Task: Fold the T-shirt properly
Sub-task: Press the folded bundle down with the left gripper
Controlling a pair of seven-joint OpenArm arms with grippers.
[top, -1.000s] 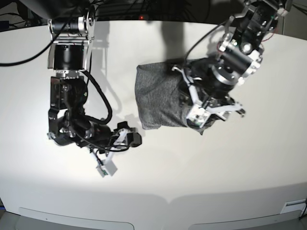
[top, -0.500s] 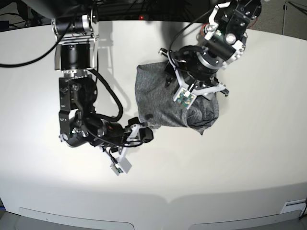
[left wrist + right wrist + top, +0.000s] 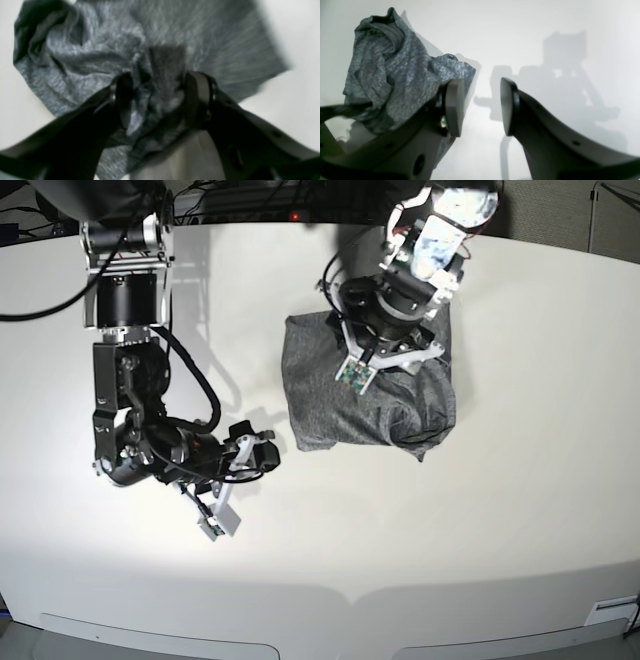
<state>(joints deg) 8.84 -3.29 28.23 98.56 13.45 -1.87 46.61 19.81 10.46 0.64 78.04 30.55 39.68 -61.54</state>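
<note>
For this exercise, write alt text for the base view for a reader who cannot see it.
A folded grey T-shirt lies on a white table, with the left tool open over its top. The right tool hovers open beside the shirt's near corner, holding nothing.

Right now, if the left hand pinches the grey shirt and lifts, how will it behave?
The T-shirt is probably floppy: it lies in soft wrinkles and bunches between the left hand's open fingers. It would likely drape and unfold rather than hold its folded block. The matte knit looks grippy, so slipping seems unlikely.
</note>
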